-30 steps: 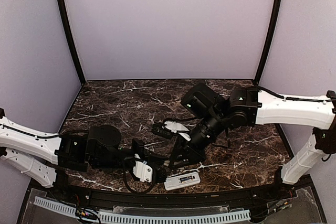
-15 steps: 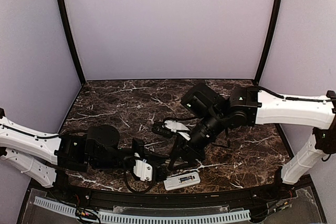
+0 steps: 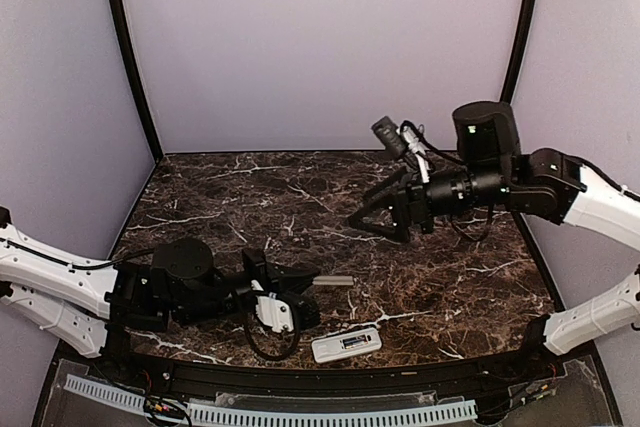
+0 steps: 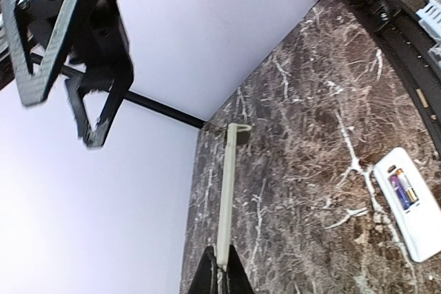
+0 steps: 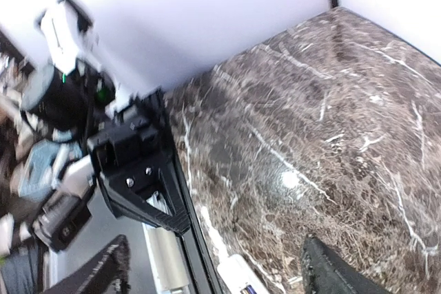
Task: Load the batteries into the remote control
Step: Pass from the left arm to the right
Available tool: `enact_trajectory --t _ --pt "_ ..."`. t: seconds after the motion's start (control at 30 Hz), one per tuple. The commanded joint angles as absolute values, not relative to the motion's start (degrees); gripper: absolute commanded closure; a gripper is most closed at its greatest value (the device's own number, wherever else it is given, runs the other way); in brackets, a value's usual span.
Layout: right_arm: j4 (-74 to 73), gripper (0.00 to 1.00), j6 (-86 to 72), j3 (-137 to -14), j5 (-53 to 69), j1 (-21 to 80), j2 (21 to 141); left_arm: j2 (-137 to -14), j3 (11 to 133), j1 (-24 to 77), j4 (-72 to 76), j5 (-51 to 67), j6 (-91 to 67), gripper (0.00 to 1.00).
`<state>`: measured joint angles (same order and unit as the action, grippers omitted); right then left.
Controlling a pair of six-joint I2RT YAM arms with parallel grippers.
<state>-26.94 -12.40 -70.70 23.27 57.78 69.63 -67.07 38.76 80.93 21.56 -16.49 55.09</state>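
Observation:
The white remote control [image 3: 346,344] lies face down near the table's front edge, also seen in the left wrist view [image 4: 413,228]. The batteries [image 4: 402,188] sit side by side in its recessed compartment. My left gripper [image 3: 308,283] is shut on one end of a thin flat grey piece [image 3: 335,280], held level above the table just behind the remote; in the left wrist view this piece [image 4: 227,197] stands edge-on out of the jaws. My right gripper [image 3: 375,215] hangs open and empty, high over the middle right of the table, well away from the remote.
Dark marble table [image 3: 250,197] with pale walls behind and at the sides. A white slotted cable duct [image 3: 270,412] runs below the front edge. The right gripper [image 4: 65,111] looms at the upper left of the left wrist view.
My right gripper opened wide and rose back and right, away from the remote. The left gripper stayed shut on the grey piece, which now shows fully.

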Motion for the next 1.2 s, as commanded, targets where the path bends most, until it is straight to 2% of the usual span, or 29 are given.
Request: enact_trajectory --t 0.0,0.13,0.27,0.33,0.5,0.8,1.17 --pt "-11.87 0.03 -26.66 -61.13 13.98 55.49 59.80 -67.63 35.66 81.74 36.75 -28.21 65.63 1.00" --pt "-4.23 0.01 -38.07 -52.80 10.51 53.96 51.78 -71.47 34.08 81.91 50.97 -33.42 74.43 1.00" --pt "-12.21 0.20 -50.33 -54.79 11.08 53.04 54.34 -77.10 34.10 82.00 68.43 -36.86 82.99 1.00" --pt "-11.93 0.23 -53.89 -55.63 15.74 53.08 56.92 -79.81 34.88 82.00 72.56 -37.92 85.43 1.00" --pt "-13.71 0.28 -56.51 -56.93 19.87 53.17 60.66 -82.95 36.02 82.00 76.08 -38.53 86.58 1.00" --pt "-8.16 0.49 -58.26 -56.82 25.60 53.21 63.95 -84.03 36.64 82.00 75.85 -38.57 86.58 1.00" --pt "-6.19 0.51 -56.77 -59.55 27.81 53.43 66.70 -86.05 37.29 82.00 76.97 -38.82 87.16 1.00"
